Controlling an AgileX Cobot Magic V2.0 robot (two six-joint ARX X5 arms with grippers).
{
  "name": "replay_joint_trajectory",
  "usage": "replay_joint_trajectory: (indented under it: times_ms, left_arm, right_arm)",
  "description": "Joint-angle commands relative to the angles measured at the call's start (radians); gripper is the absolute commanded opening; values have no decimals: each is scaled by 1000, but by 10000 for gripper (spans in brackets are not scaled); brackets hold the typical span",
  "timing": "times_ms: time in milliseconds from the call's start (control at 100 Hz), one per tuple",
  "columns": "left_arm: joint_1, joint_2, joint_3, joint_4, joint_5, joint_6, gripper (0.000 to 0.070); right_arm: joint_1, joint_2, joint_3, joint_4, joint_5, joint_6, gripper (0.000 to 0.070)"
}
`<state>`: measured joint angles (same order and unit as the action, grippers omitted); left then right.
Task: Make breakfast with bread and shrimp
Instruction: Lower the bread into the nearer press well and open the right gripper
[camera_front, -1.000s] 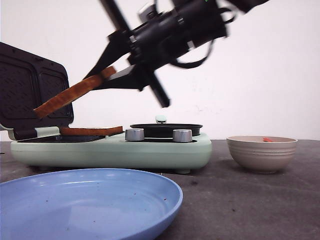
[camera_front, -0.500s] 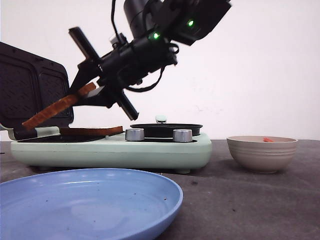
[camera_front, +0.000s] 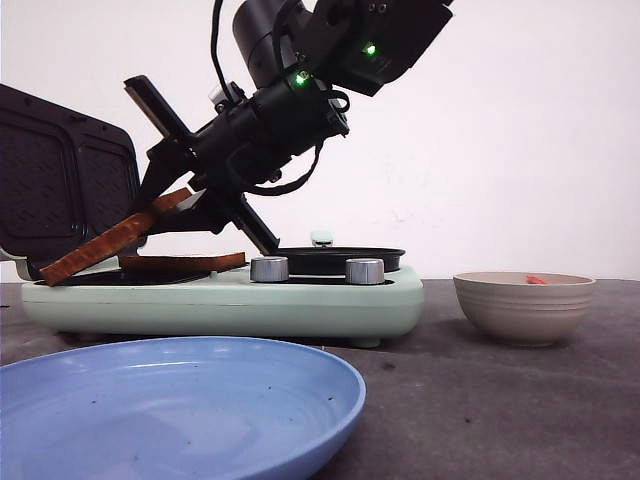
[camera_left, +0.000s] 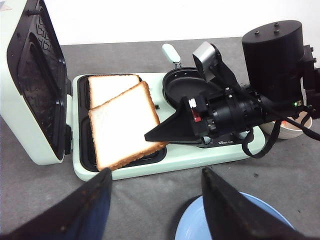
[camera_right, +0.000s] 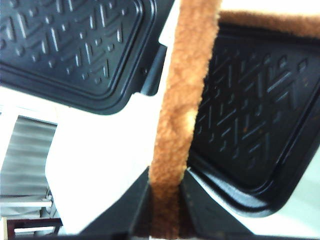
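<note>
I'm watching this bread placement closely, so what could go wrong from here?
The held slice is tilted, its low edge near the sandwich maker's outer rim, so it may land off the plate or hang over the edge. It overlaps the slice already lying there and might settle on it or push it. The right gripper pinches only one edge, so the slice could sag or tear.

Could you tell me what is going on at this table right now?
The right gripper holds one bread slice by its edge, tilted, with its low end at the open sandwich maker. A second slice already lies flat on the plate there. The left gripper hangs open above the table. The shrimp sits in the bowl.
</note>
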<state>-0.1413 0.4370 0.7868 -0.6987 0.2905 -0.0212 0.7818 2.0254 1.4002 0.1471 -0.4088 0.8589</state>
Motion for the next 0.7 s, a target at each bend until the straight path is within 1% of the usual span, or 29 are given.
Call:
replay_joint_trajectory:
  times_ms: [0,70,100,270,380,690]
  left_arm:
    - [-1,0,6,18,-2,1,289]
    - [-1,0,6,18,-2,1,289]
    - [-1,0,6,18,-2,1,289]
    - [-1,0,6,18,-2,2,289]
    - [-1,0,6,18,-2,2,289]
    - [-1,0,6,18,-2,2,289]
  right_arm:
    - [15,22,26,8,22,-30,70]
    - [16,22,26,4,43,-29,207]
    - [16,22,26,0,51,-29,235]
    - [16,22,26,-27,95,-61,240]
    - [16,22,26,-37,103,-76,277]
    - [16,22,29,-82,129,-129,278]
